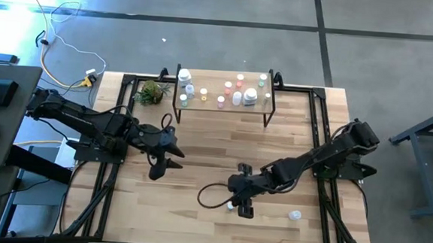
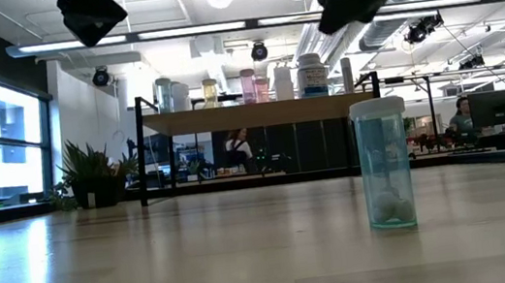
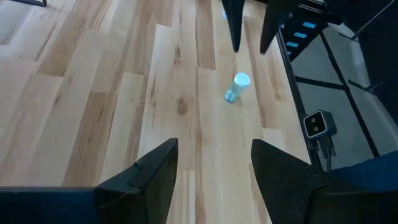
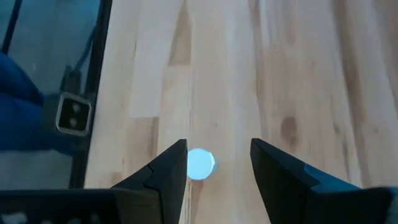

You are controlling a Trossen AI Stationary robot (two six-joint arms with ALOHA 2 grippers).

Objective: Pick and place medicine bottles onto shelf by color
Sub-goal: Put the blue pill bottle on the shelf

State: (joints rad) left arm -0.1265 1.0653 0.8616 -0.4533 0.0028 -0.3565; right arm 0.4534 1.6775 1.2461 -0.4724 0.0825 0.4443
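a clear bottle with a white cap (image 4: 200, 164) stands upright on the bench (image 4: 298, 74), below my right jaws (image 4: 217, 171) and not touching them; these jaws are released. my left jaws (image 3: 211, 171) hang released and empty above the bench, well apart.

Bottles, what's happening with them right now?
Right gripper open, above a white-capped bottle. Left gripper open, empty, idle. Another bottle loose on table; rest on shelf. Nothing in the way.
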